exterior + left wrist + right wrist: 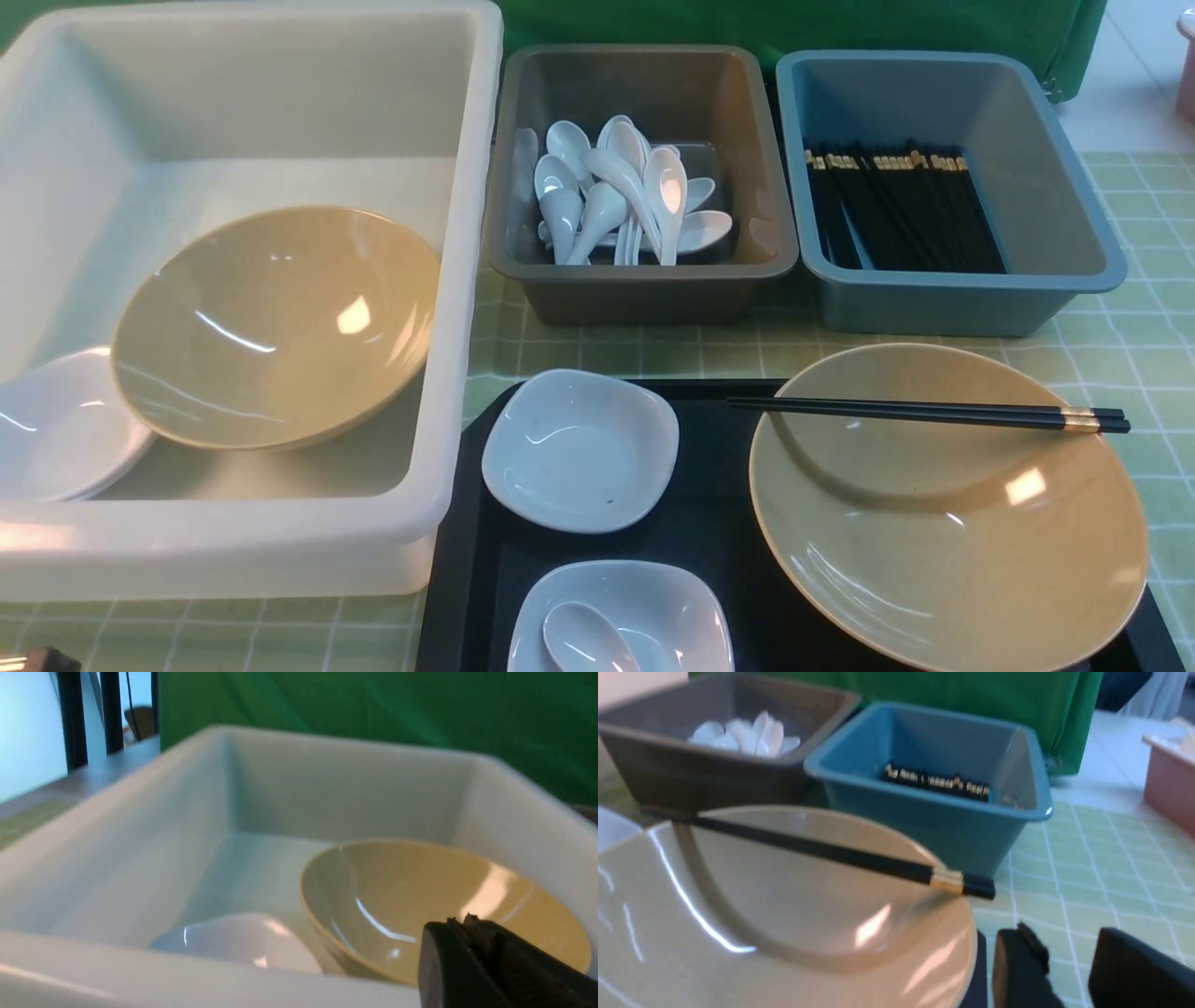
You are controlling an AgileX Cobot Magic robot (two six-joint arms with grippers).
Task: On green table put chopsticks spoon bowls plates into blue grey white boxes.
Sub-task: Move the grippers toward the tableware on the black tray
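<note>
In the large translucent white plastic tub (467, 280) a glossy tan bowl (271, 327) and a white dish (56, 429) are seen, with the left gripper (460, 921) clenched near its rim. On the black tray (719, 523), a pair of black gold-banded chopsticks (924, 413) is laid across a second tan bowl (943, 523). The right gripper (1066, 945) is held parted and empty beside it.

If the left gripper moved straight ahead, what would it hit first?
Most likely the green cloth behind the white box; the left gripper looks clear above the near rim, though depth is unclear.

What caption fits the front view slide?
Chopsticks rest across a tan bowl on the black tray, before grey spoon box and blue chopstick box.
</note>
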